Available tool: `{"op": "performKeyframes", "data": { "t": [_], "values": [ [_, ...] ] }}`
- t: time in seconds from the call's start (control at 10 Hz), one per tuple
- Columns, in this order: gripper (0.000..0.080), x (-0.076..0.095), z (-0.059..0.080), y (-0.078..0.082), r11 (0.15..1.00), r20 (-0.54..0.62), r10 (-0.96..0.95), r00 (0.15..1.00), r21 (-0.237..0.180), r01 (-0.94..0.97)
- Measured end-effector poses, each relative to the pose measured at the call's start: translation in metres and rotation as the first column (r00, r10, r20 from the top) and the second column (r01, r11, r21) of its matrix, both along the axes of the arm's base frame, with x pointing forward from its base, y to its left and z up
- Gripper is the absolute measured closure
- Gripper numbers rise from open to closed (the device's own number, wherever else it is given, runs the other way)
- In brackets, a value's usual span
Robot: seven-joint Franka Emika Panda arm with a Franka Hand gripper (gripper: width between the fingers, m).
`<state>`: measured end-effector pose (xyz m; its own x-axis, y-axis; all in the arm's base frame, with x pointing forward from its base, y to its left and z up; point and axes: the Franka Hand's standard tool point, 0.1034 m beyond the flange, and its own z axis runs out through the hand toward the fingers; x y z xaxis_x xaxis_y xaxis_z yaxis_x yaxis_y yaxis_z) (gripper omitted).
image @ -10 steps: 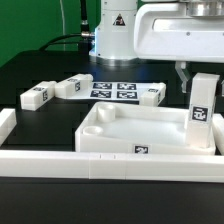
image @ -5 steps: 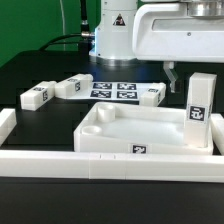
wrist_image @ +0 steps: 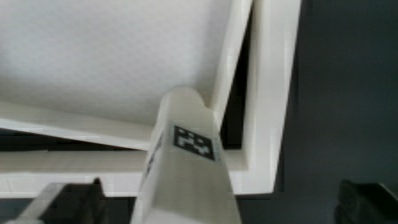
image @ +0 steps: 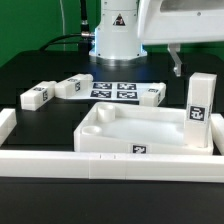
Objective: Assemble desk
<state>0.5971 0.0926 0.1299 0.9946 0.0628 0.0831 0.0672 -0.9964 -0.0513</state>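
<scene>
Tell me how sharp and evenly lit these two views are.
Exterior view: fairly sharp, white tabletop bright against the black table, soft shadows inside it. Wrist view: the close leg is soft and blurry, its tag smeared; tabletop greyish.

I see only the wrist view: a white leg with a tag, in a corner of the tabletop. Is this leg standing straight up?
Observer: Yes. In the exterior view the leg stands upright in the tabletop's corner at the exterior view's right.
Operator: Does the gripper hold it?
Observer: No. The gripper is open. Its one visible finger hangs beside the leg's top, with a narrow gap.
Operator: Where are the other legs?
Observer: Three lie on the table behind the tabletop: two toward the exterior view's left of the marker board, one toward its right.
</scene>
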Motion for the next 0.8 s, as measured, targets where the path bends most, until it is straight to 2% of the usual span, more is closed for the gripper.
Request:
{"op": "performKeyframes", "data": {
  "t": [0.5, 0.8],
  "values": [
    [0.0151, 0.0, -0.002, 0.0, 1.0, -0.002, 0.015, 1.0, -0.001, -0.015],
    [0.0151, -0.042, -0.003, -0.017, 1.0, -0.023, 0.02, 1.0, -0.006, -0.02]
  ]
}}
